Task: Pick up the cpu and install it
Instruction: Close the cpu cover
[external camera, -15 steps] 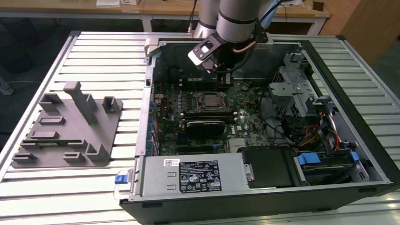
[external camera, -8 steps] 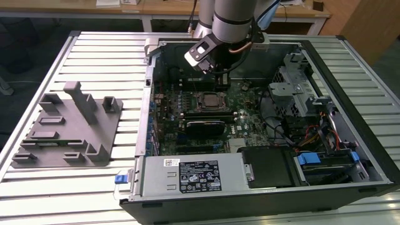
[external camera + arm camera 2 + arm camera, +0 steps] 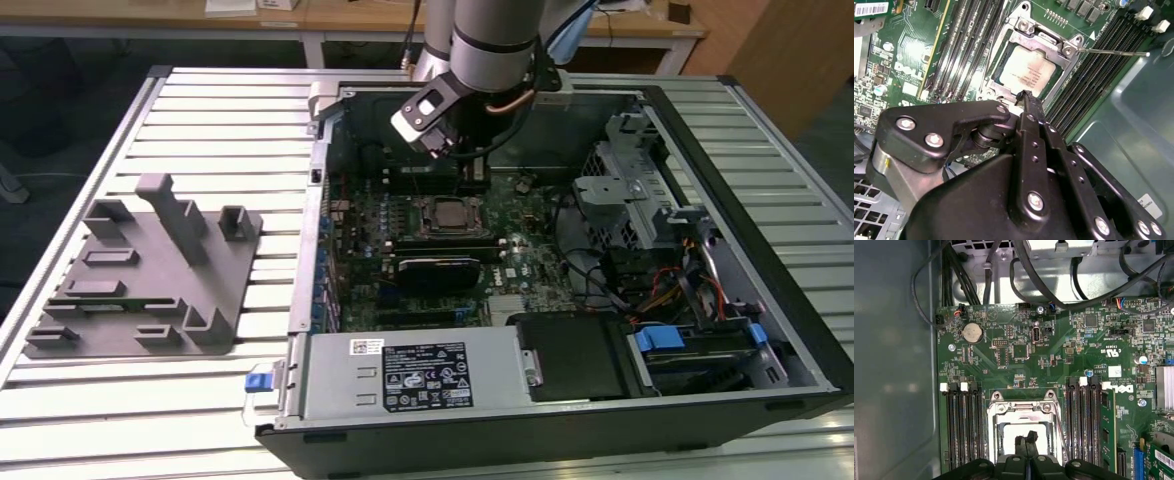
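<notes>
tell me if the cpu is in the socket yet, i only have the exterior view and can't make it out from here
observer: Yes. In the second wrist view the cpu lies flat inside the socket, silvery top up.
operator: is the gripper holding anything
observer: No. In the first wrist view the gripper has its jaws together with nothing between them.
operator: and the lever
observer: In the second wrist view the lever sticks out sideways from the socket, over the memory slots.
</notes>
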Action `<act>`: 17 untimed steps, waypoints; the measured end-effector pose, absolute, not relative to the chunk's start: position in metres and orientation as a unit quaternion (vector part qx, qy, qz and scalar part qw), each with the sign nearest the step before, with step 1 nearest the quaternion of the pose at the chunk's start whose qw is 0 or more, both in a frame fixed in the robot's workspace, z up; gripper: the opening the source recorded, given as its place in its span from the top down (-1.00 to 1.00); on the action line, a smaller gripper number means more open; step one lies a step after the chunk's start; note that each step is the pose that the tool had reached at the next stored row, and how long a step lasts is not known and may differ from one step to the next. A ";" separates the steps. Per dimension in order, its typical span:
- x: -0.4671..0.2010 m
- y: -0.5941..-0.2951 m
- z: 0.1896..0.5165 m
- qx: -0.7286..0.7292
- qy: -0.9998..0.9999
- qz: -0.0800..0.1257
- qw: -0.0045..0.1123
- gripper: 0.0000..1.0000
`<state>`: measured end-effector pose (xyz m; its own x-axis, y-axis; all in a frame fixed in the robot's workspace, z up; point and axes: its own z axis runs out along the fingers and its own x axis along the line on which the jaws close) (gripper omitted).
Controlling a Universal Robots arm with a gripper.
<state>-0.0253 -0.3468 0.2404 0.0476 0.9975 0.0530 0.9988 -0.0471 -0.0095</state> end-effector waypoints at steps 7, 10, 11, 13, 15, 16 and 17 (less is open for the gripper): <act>-0.025 -0.347 0.240 -0.691 -0.723 -0.015 0.022 0.79; -0.025 -0.347 0.240 -0.671 -0.741 -0.014 0.023 0.79; -0.025 -0.347 0.240 -0.665 -0.747 -0.014 0.023 0.79; -0.025 -0.347 0.240 -0.652 -0.758 -0.014 0.023 0.79; -0.025 -0.347 0.240 -0.639 -0.769 -0.013 0.023 0.79; -0.025 -0.347 0.240 -0.632 -0.774 -0.013 0.024 0.79; -0.025 -0.347 0.240 -0.625 -0.780 -0.013 0.024 0.79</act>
<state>-0.0253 -0.3468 0.2402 -0.2164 0.9749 0.0531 0.9761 0.2172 -0.0095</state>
